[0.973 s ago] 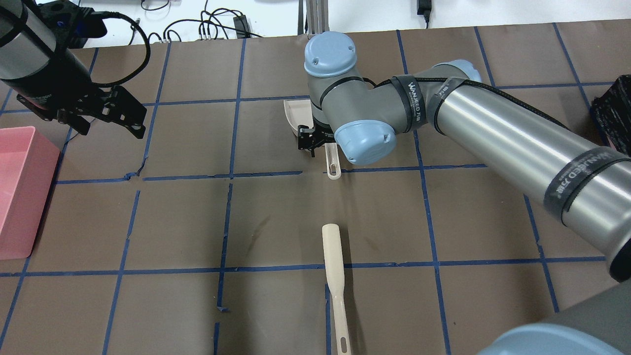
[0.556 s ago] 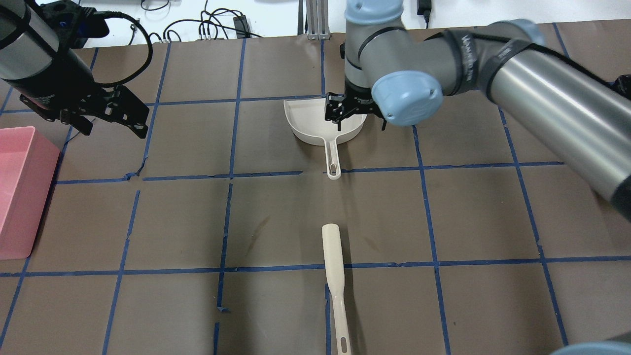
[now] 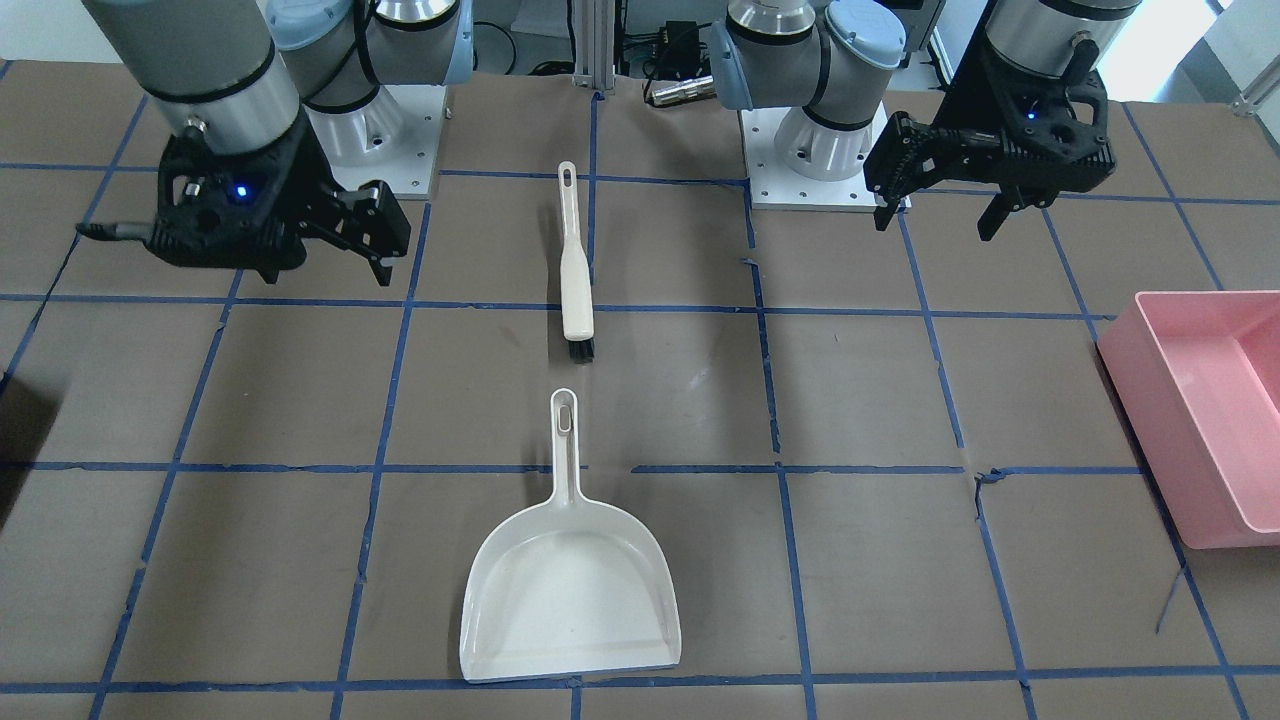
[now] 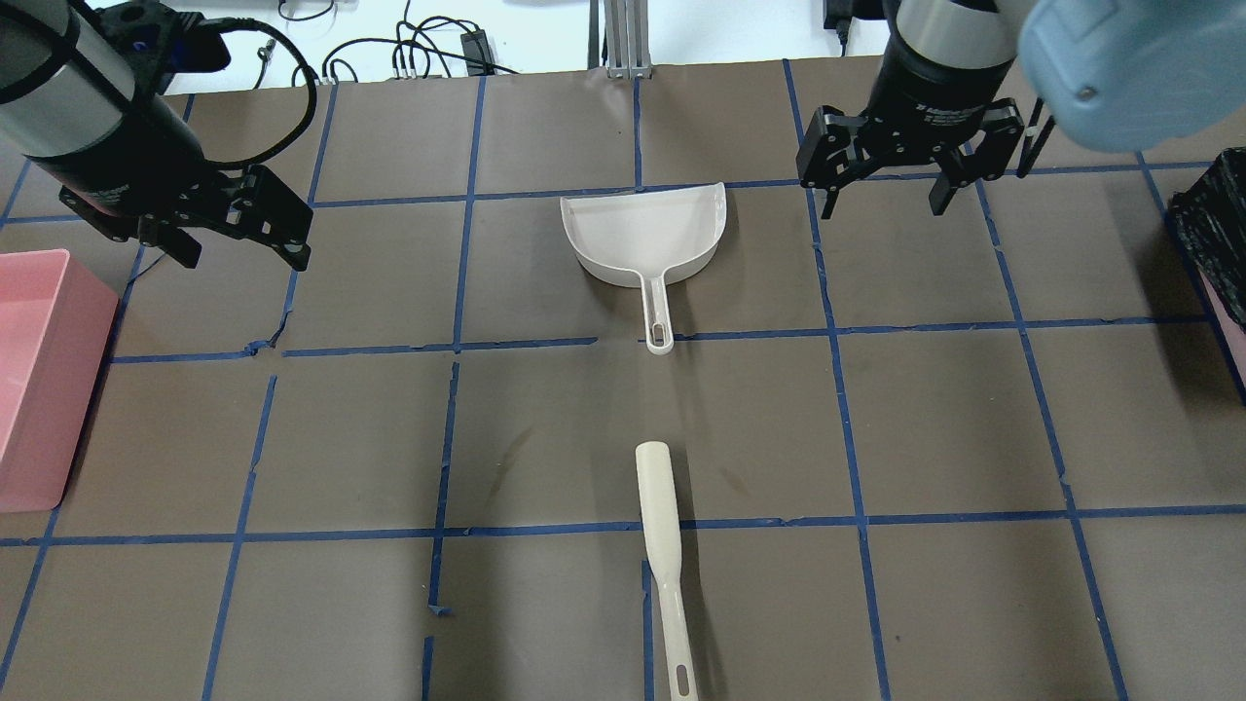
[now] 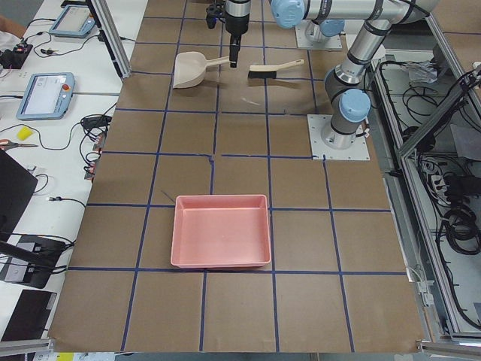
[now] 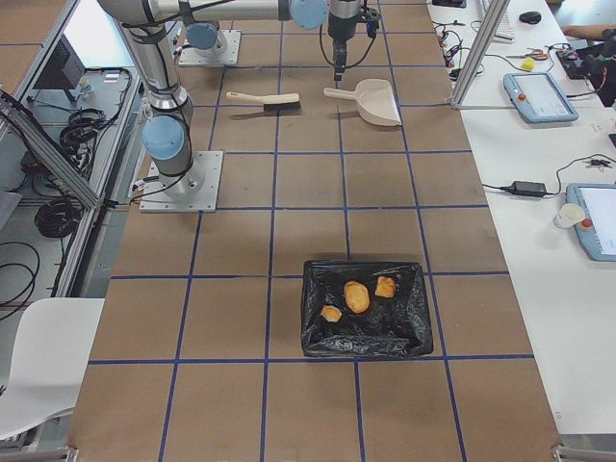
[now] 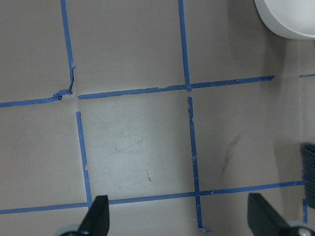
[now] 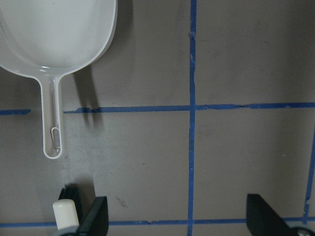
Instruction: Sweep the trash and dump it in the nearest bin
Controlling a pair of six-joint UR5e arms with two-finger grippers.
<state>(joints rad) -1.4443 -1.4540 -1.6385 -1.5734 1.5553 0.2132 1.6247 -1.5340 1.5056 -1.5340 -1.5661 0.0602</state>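
The trash, one round tan lump (image 6: 357,295) and two smaller yellow-orange chunks (image 6: 385,286), lies inside the black-lined bin (image 6: 409,332). An empty cream dustpan (image 4: 642,234) lies flat on the table; it also shows in the front view (image 3: 570,590). A cream brush (image 4: 660,526) lies nearer the robot, in line with the dustpan's handle. My right gripper (image 4: 884,206) is open and empty, above the table to the right of the dustpan. My left gripper (image 4: 241,255) is open and empty, far left of the dustpan.
A pink bin (image 4: 39,389) stands at the table's left edge. The black-lined bin (image 4: 1212,224) sits at the right edge. Brown paper with a blue tape grid covers the table. The dustpan's handle shows in the right wrist view (image 8: 51,118).
My right gripper has moved from over the dustpan's handle, across the pan, to the right of it. The dustpan and brush have not moved. The left gripper has barely shifted.
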